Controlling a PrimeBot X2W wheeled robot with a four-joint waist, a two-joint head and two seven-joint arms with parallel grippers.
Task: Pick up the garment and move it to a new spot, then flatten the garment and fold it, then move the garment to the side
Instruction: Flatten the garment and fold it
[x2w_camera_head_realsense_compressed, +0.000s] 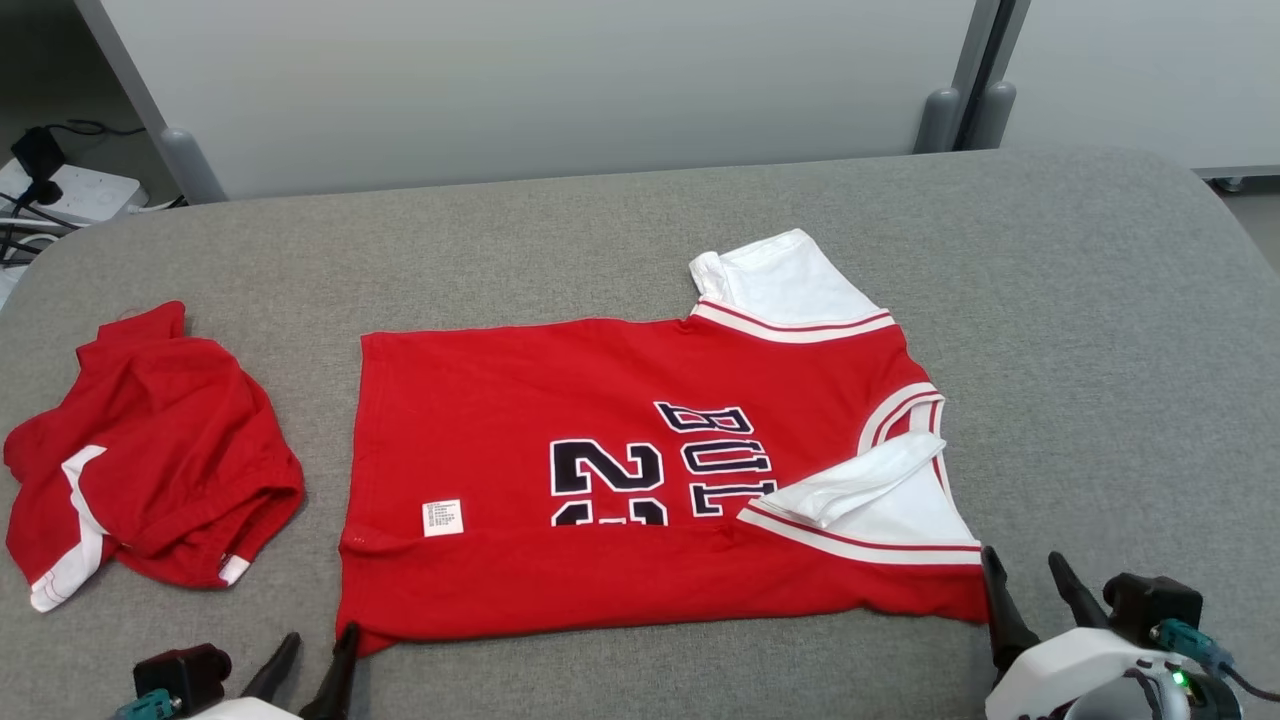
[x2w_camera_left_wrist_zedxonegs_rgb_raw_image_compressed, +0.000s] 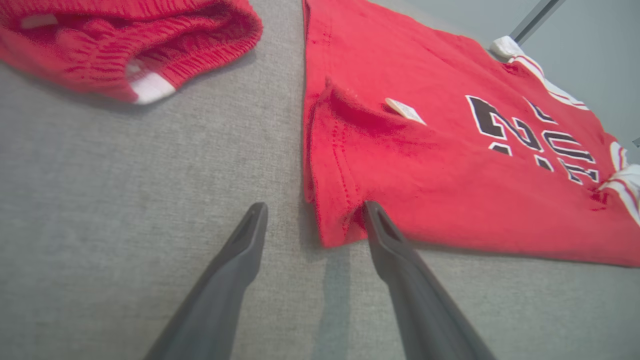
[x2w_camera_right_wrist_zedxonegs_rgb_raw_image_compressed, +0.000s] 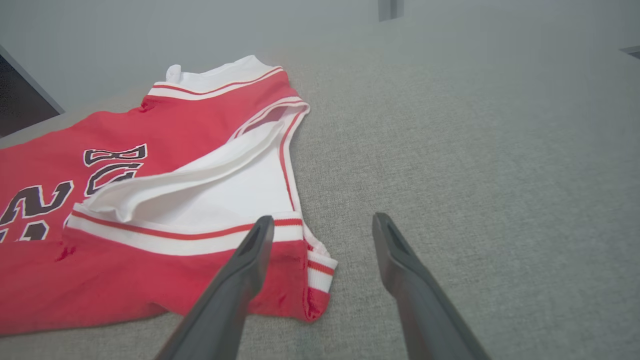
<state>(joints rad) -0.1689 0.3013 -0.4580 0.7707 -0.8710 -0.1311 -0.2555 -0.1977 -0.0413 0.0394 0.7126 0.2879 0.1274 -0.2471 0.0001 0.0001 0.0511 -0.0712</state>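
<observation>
The garment (x2w_camera_head_realsense_compressed: 620, 450), a red jersey with white sleeves and dark lettering, lies flat across the middle of the grey padded table (x2w_camera_head_realsense_compressed: 1100, 350). Its near strip is folded over the front and covers half of the number. My left gripper (x2w_camera_head_realsense_compressed: 320, 637) stands open at the jersey's near left corner (x2w_camera_left_wrist_zedxonegs_rgb_raw_image_compressed: 335, 220), one finger (x2w_camera_left_wrist_zedxonegs_rgb_raw_image_compressed: 395, 250) touching the hem. My right gripper (x2w_camera_head_realsense_compressed: 1022, 558) is open at the near right corner, and one finger (x2w_camera_right_wrist_zedxonegs_rgb_raw_image_compressed: 245, 270) overlaps the red and white edge (x2w_camera_right_wrist_zedxonegs_rgb_raw_image_compressed: 315, 270). Neither holds anything.
A second red garment with white trim (x2w_camera_head_realsense_compressed: 150, 450) lies crumpled at the table's left, also in the left wrist view (x2w_camera_left_wrist_zedxonegs_rgb_raw_image_compressed: 125, 45). A pale partition (x2w_camera_head_realsense_compressed: 560, 80) stands behind the table. A power strip with cables (x2w_camera_head_realsense_compressed: 70, 190) sits at the far left.
</observation>
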